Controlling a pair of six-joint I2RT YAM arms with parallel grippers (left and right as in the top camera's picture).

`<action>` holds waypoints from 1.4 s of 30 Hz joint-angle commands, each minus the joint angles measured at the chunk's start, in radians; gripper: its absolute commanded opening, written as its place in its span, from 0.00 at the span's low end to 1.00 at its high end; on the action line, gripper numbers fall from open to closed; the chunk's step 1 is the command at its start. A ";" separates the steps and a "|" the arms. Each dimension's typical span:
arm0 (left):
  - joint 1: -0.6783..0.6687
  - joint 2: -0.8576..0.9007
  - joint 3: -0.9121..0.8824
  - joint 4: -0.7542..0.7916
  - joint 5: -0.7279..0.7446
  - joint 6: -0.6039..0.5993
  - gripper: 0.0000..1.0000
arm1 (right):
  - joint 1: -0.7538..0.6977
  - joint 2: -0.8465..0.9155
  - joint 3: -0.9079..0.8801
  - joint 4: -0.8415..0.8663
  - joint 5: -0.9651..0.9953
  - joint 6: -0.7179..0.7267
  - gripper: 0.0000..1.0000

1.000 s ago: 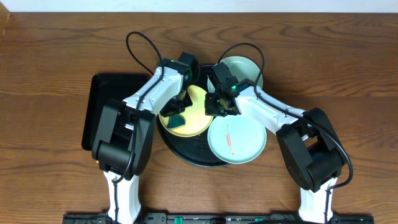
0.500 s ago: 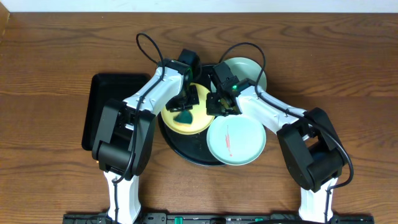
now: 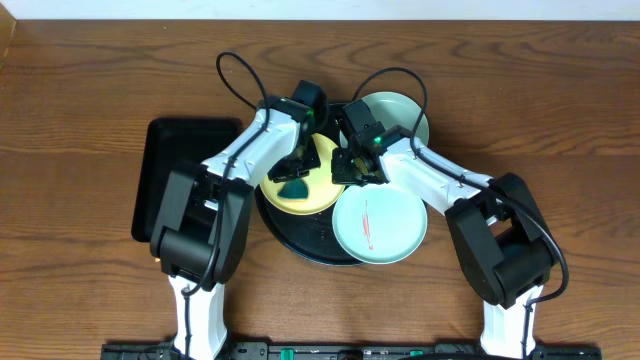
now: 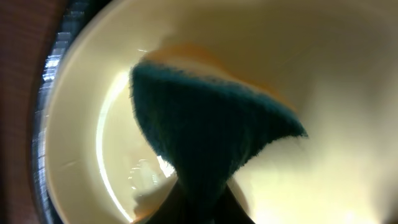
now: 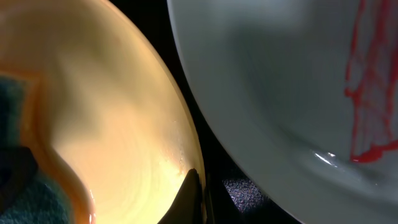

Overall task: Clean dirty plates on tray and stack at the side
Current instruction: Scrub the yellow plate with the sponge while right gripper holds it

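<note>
The pale yellow plate (image 3: 318, 190) lies on the left of the round black tray (image 3: 300, 243). My left gripper (image 3: 297, 172) is shut on the green sponge (image 3: 293, 187) and presses it onto the yellow plate (image 4: 348, 81); the sponge (image 4: 205, 130) is in the middle of the left wrist view. My right gripper (image 3: 352, 172) is shut on the yellow plate's right rim (image 5: 112, 112). A mint-blue plate (image 3: 380, 225) with a red streak lies at the tray's front right, also in the right wrist view (image 5: 280, 81). Another mint-blue plate (image 3: 400, 110) lies at the tray's back right.
A smaller rectangular black tray (image 3: 170, 170) lies to the left of the round tray. Brown wooden table (image 3: 80, 100) surrounds everything. Both arms cross over the tray's back half.
My left gripper has moved the sponge a little to the right across the yellow plate. My right gripper has stayed on the plate's rim.
</note>
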 commanded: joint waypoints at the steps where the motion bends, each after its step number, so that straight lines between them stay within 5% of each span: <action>1: 0.005 0.028 -0.004 -0.014 0.234 0.151 0.07 | 0.005 0.025 -0.003 -0.009 0.018 -0.005 0.01; 7: 0.008 0.028 -0.004 0.016 0.280 0.207 0.07 | 0.005 0.025 -0.003 -0.009 0.018 -0.006 0.01; 13: 0.008 0.028 -0.004 0.043 -0.064 -0.008 0.07 | 0.005 0.025 -0.003 -0.009 0.017 -0.005 0.01; 16: 0.008 0.028 -0.004 0.037 -0.120 -0.038 0.07 | 0.005 0.025 -0.003 -0.009 0.018 -0.005 0.01; 19: 0.008 0.028 -0.004 0.005 -0.079 -0.032 0.07 | 0.005 0.025 -0.003 -0.009 0.017 -0.005 0.01; 27: 0.008 0.028 -0.004 -0.060 0.253 0.280 0.07 | 0.005 0.025 -0.003 -0.009 0.017 -0.005 0.01; 31: 0.008 0.028 -0.004 -0.025 0.261 0.296 0.07 | 0.005 0.025 -0.003 -0.009 0.017 -0.005 0.01; 42: 0.010 0.028 -0.004 0.059 -0.182 -0.039 0.07 | 0.005 0.025 -0.003 -0.012 0.018 -0.005 0.01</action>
